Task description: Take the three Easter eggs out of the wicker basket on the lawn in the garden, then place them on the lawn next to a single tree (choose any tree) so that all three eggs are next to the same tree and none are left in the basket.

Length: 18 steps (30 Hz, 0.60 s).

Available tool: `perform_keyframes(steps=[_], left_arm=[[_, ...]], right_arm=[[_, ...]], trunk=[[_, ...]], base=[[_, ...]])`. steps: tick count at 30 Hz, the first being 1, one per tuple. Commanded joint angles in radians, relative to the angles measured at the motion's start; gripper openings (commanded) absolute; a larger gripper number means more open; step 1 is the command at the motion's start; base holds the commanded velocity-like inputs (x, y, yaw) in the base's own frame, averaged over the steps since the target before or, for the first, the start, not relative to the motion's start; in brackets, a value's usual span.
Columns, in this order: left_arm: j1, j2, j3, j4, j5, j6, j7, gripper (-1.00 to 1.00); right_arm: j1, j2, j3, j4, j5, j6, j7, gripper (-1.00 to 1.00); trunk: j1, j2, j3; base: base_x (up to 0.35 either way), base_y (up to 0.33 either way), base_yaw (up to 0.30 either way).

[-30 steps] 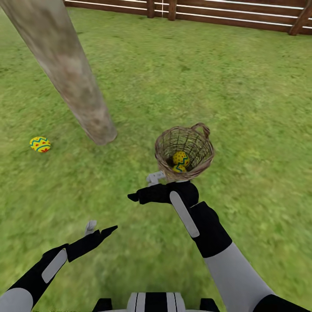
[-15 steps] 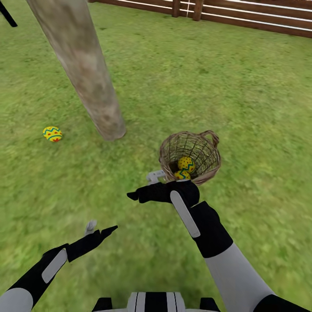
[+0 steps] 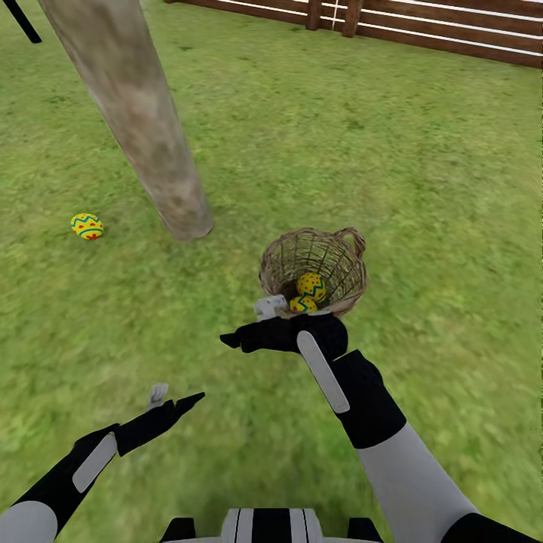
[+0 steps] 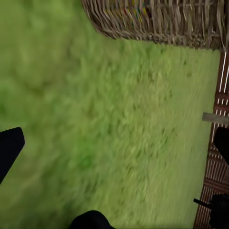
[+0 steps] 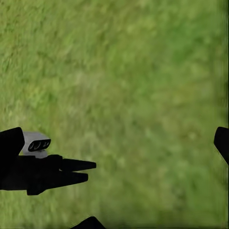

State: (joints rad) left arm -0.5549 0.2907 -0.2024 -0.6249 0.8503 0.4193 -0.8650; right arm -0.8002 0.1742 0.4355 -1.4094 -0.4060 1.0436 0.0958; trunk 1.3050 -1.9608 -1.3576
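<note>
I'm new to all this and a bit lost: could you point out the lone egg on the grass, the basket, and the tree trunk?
Easter egg on the lawn [image 3: 87,225]: head view, middle of its shell.
Wicker basket [image 3: 348,280]: head view, woven inner wall.
Tree [image 3: 143,128]: head view, middle of the bare trunk.

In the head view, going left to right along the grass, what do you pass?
Loose egg → tree trunk → basket holding two eggs.
</note>
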Motion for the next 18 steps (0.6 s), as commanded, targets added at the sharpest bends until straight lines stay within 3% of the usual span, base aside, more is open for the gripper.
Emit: perform_keyframes(steps=[1,18], left_arm=[[0.000,0.001,-0.004,0.000,0.010,0.009,0.001,1.00],[0.000,0.001,-0.003,0.000,0.010,0.009,0.001,1.00]], right_arm=[[0.000,0.000,-0.001,0.000,0.010,0.004,0.010,1.00],[0.000,0.000,-0.003,0.002,0.012,0.004,0.010,1.00]], trunk=[[0.000,0.000,0.000],[0.000,0.000,0.000]], base=[[0.000,-0.267,0.000],[0.000,-0.267,0.000]])
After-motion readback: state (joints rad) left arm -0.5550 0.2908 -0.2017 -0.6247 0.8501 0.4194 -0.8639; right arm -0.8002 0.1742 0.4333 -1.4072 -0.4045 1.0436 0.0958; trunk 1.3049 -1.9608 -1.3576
